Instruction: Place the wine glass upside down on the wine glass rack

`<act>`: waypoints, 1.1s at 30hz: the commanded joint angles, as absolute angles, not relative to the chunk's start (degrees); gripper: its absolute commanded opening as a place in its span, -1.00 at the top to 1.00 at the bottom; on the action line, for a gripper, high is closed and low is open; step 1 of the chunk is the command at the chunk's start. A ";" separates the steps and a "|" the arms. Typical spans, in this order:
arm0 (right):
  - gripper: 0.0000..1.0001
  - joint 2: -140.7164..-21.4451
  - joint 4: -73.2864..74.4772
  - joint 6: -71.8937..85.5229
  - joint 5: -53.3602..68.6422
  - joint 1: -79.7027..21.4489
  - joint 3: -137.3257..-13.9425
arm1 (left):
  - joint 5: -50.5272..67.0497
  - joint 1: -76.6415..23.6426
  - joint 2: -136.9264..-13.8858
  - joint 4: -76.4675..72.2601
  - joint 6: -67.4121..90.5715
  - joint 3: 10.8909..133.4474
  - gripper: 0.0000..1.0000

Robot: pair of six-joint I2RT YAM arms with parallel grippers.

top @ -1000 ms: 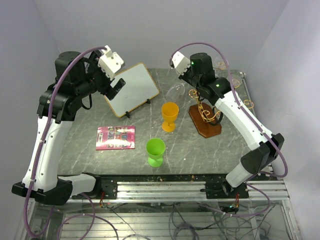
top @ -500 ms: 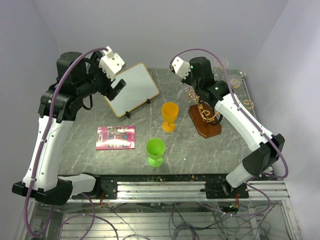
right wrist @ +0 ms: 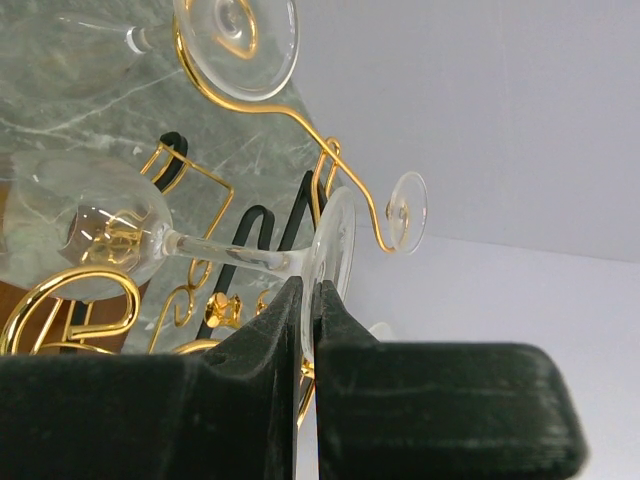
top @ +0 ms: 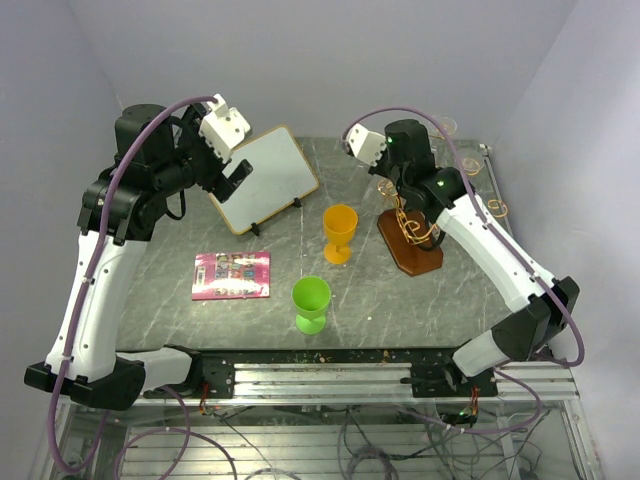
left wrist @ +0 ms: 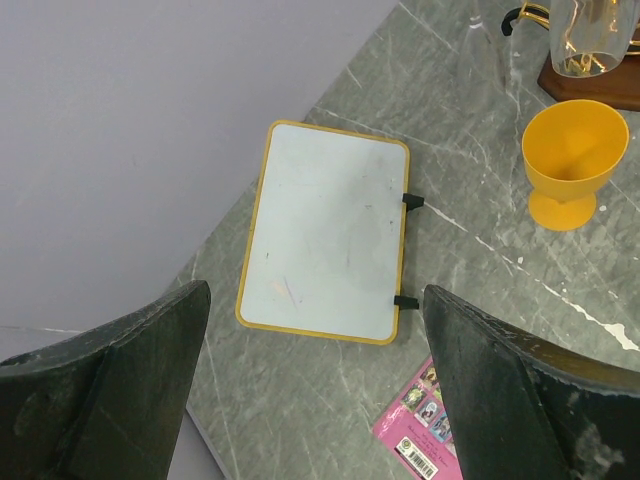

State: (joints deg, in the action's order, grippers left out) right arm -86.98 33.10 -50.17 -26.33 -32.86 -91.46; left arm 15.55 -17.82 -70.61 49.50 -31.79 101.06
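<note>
- The right gripper (right wrist: 310, 295) is closed, its two dark fingers pinching the rim of the wine glass's round foot.
- The wine glass (right wrist: 200, 247) runs away from those fingers: foot at the fingertips, then the thin stem, then the bowl at the far end.
- The stem passes among the curled gold arms and black arches of the wine glass rack (top: 412, 255). The bowl reaches towards the reddish-brown wooden base.
- A second glass (right wrist: 235, 40) shows higher in the right wrist view, its foot sitting in a gold curl of the rack.
- In the top view the right arm reaches forward from its base and bends over the rack, which stands on the right side of the grey marbled table (top: 450, 290).
- The left gripper (top: 232, 175) is spread wide and holds nothing. It hangs in the air above the table's left rear part.
- Below the left gripper stands a whiteboard (left wrist: 325, 235) with a yellow frame, propped at a slant on the table.
- An orange cup (top: 340, 230) stands upright just left of the rack.
- A green cup (top: 310, 303) stands nearer the arm bases.
- A pink card (top: 231, 275) lies flat to the left of the green cup.
</note>
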 commanded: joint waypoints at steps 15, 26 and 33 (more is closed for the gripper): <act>1.00 -80.95 35.82 -53.36 -23.61 -32.96 -88.34 | 17.24 -16.97 -71.76 48.24 -32.33 100.08 -0.95; 1.00 -78.52 38.36 -53.26 -18.87 -32.96 -87.67 | 17.19 -16.69 -72.33 46.74 -32.55 97.91 -0.96; 1.00 -77.75 39.95 -53.35 -16.27 -33.10 -87.64 | 16.15 -16.70 -72.25 46.21 -33.26 96.71 -0.98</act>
State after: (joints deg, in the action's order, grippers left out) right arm -79.88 39.81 -52.99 -18.26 -32.86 -87.81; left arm 15.88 -17.34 -72.25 48.64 -32.42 97.08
